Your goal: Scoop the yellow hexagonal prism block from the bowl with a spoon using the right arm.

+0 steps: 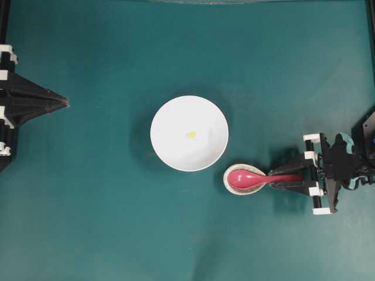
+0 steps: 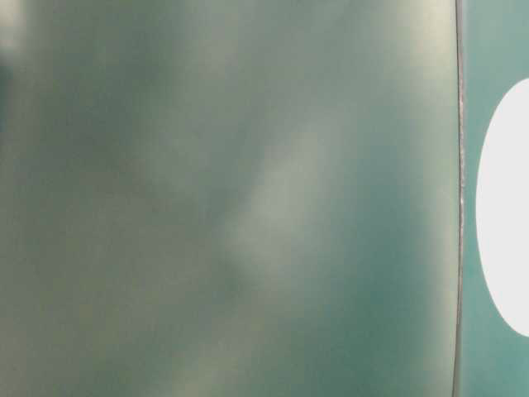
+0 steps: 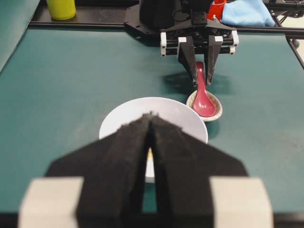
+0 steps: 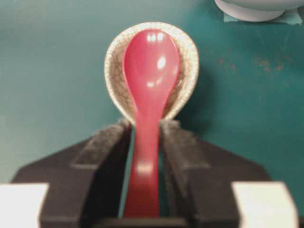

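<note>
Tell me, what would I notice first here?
A shiny red spoon lies in a small speckled rest, its handle between the right gripper's fingers. Nearby, mid-table, a big white bowl holds one tiny yellow block.

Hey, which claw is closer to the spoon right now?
Right. The right claw straddles the spoon handle; the left claw sits far across the table beyond the bowl.
</note>
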